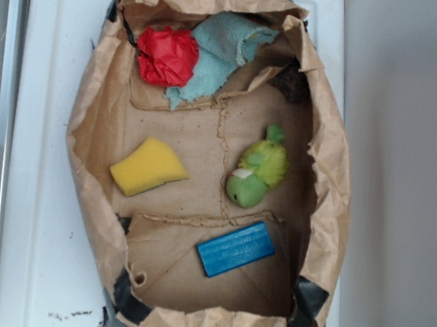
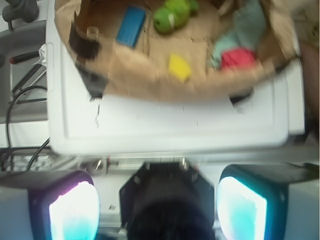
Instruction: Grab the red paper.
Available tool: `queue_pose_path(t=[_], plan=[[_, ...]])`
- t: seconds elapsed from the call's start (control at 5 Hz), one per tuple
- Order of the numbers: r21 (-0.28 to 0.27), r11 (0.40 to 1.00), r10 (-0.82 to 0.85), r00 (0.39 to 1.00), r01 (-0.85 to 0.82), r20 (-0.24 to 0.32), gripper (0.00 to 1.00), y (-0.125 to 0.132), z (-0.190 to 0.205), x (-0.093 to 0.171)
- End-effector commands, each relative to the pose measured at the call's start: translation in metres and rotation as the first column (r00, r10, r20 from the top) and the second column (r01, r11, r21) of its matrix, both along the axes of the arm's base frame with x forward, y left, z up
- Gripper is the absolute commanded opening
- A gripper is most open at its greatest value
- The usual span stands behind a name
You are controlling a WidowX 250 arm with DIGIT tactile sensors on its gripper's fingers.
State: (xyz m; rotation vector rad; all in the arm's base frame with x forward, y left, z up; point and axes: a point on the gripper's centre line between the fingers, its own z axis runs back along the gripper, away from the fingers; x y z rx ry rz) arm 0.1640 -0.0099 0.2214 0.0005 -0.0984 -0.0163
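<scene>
Red crumpled paper (image 1: 167, 55), the target, lies in a far corner of the opened brown paper bag (image 1: 90, 119), resting on the bag's folded inner flap. All positions below are given relative to this red paper.

**Surroundings**
- Teal cloth (image 1: 226, 51): touching the red paper on one side, partly bunched against it.
- Yellow sponge (image 1: 148, 166): apart from it, nearer the middle of the bag floor.
- Green plush toy (image 1: 256, 174): well apart, across the bag floor.
- Blue block (image 1: 234, 248): farthest away, at the opposite end of the bag.
- Bag wall: rises just beside the red paper on two sides.

**Gripper state**
In the wrist view the gripper (image 2: 159, 202) is spread wide, both fingers (image 2: 75, 210) empty, positioned outside the bag and beyond the edge of the white surface (image 2: 175, 122).

**Recommended procedure**
1. Travel above the bag rim before descending; the wall is likely to snag.
2. Centre over the red paper, biased away from the teal cloth, so the cloth is not pinched together with it.
3. Descend with the jaws spread; close gently, since crumpled paper will probably compress.

**Markings**
No brand or label is legible. The blue block shows faint surface marks; too small to read.
</scene>
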Motion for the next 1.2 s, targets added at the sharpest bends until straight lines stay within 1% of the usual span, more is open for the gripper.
queue_pose_path(t=[0.0,0.2,0.4,0.6,1.0], plan=[[0.020,0.999,0.038,0.999,-0.039,0.015,1.00,0.040,-0.026,0.076],[0.041,0.996,0.076,0.997,-0.077,0.029,1.00,0.068,-0.044,0.100],[0.083,0.995,0.060,0.998,-0.062,0.029,1.00,0.086,-0.060,0.106],[0.155,0.966,0.199,0.978,-0.206,0.060,1.00,0.100,-0.067,0.102],[0.155,0.966,0.199,0.978,-0.206,0.060,1.00,0.100,-0.067,0.102]])
